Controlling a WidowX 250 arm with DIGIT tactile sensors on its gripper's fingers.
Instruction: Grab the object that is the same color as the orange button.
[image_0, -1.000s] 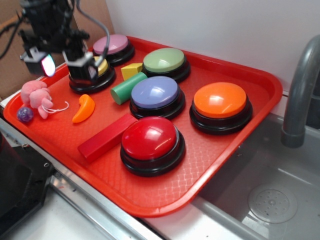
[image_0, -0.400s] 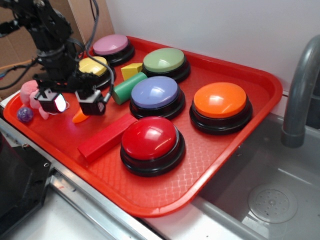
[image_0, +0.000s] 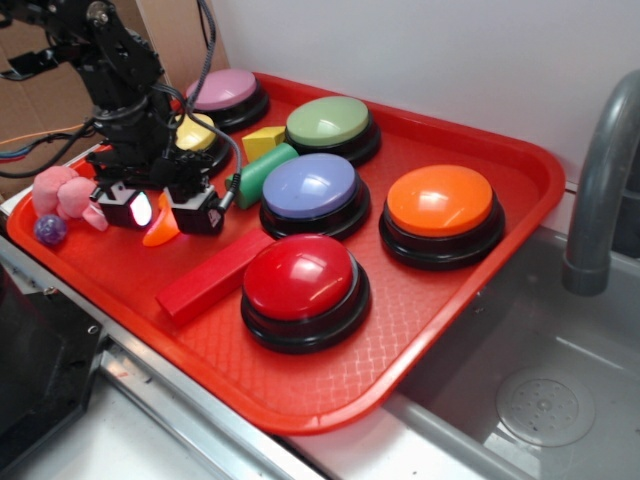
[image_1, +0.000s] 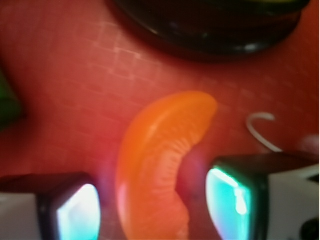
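Observation:
The small glossy orange crescent object (image_0: 158, 232) (image_1: 162, 160) lies on the red tray (image_0: 420, 320) at its left side. My gripper (image_0: 158, 212) (image_1: 155, 212) is lowered over it and stands open. One finger sits on each side of the object, with gaps showing between the lit pads (image_1: 80, 215) and the piece. In the exterior view the fingers hide only part of the object. The orange button (image_0: 441, 205), a big orange dome on a black base, stands at the tray's right.
Red (image_0: 300, 280), purple (image_0: 310, 187), green (image_0: 329, 122), pink (image_0: 221, 90) and yellow (image_0: 192, 133) buttons crowd the tray. A long red block (image_0: 212, 276), green cylinder (image_0: 258, 175) and yellow wedge (image_0: 264, 141) lie nearby. A pink plush (image_0: 60, 193) and purple ball (image_0: 49, 229) sit left. Sink and faucet (image_0: 600, 190) are right.
My gripper came almost straight down to straddle the orange object. It stayed open. The object has not moved.

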